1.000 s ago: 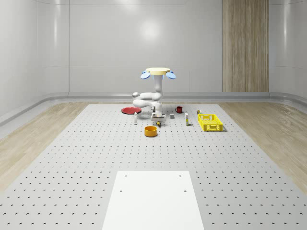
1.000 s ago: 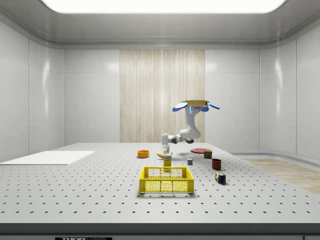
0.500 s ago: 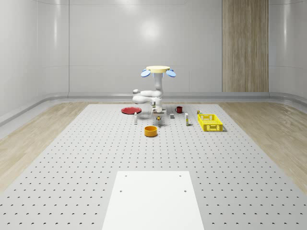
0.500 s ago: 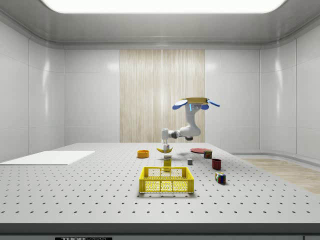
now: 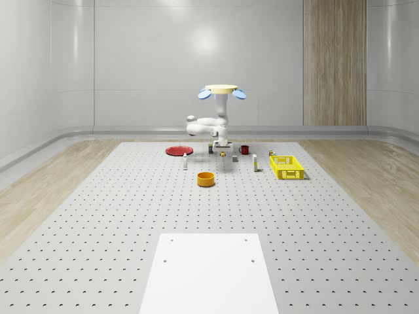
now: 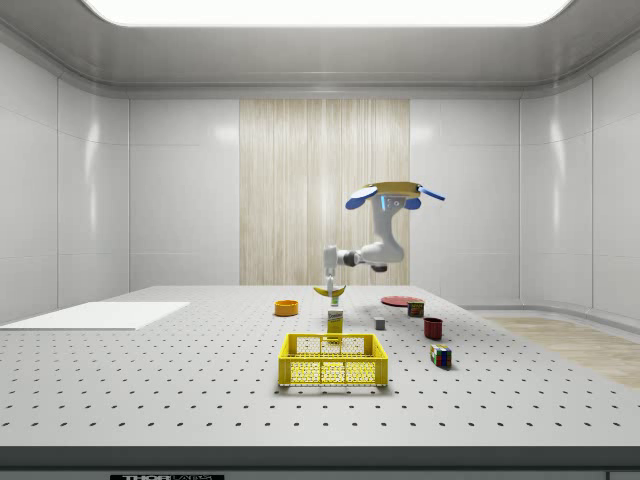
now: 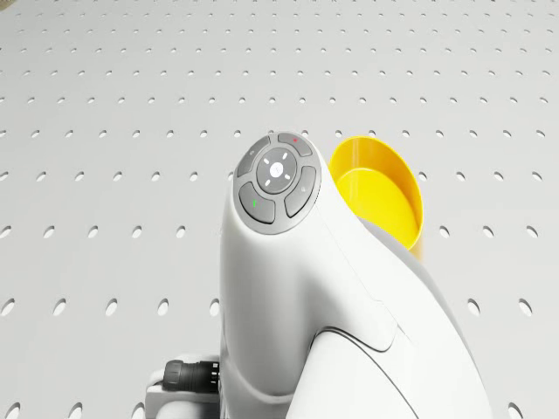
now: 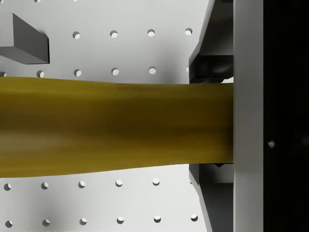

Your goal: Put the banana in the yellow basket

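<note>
The banana (image 6: 329, 292) was held clamped crosswise in the jaws, lifted clear of the worktop (image 6: 200, 380) under the hovering drone (image 6: 394, 193). The yellow basket (image 6: 333, 359) was seen well apart from it, nearer the side camera.

Yellow banana (image 8: 116, 128), yellow lattice basket (image 6: 333, 360), orange bowl (image 5: 206, 178), red plate (image 5: 178, 150), white hole-dotted table (image 5: 131, 222)

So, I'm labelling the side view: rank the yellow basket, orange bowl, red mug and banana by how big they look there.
1. yellow basket, though it is nearest the camera
2. and 3. orange bowl and banana: alike, unranked
4. red mug
</note>
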